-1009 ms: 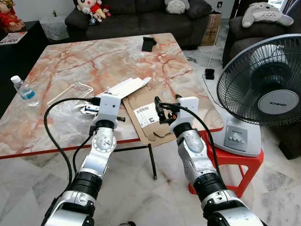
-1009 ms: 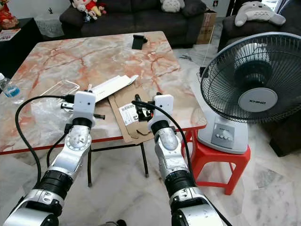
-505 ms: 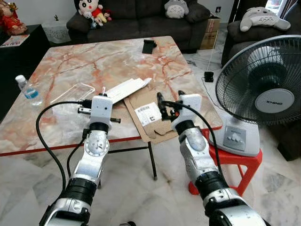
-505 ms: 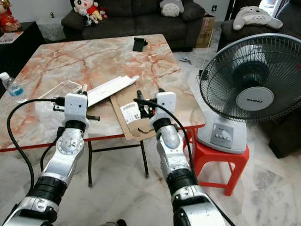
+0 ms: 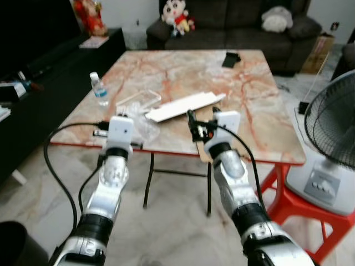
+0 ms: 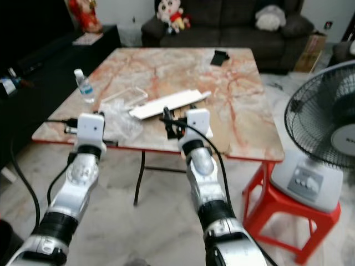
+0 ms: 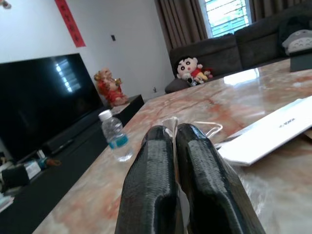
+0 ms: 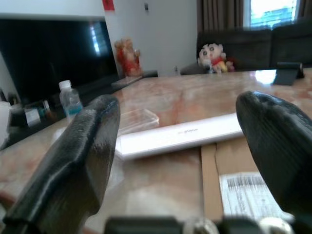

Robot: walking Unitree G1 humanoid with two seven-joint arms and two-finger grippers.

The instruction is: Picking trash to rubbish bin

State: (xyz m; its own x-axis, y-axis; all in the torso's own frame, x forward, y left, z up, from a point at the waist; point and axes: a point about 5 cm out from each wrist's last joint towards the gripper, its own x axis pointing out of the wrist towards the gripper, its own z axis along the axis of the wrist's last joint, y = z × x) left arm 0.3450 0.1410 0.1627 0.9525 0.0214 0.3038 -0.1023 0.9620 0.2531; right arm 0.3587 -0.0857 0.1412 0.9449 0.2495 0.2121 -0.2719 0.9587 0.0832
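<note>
Flattened cardboard [image 8: 229, 168] lies on worktop [image 6: 166, 72] edge directly ahead of right claw [image 8: 180, 161], fingers wide apart, long axis running away from it; left claw [image 7: 178, 170] pinched on thin clear wrapper [image 7: 170, 126].

Head eyes high above marble table [image 5: 255, 111]; wrist cameras low, skimming it.
</note>
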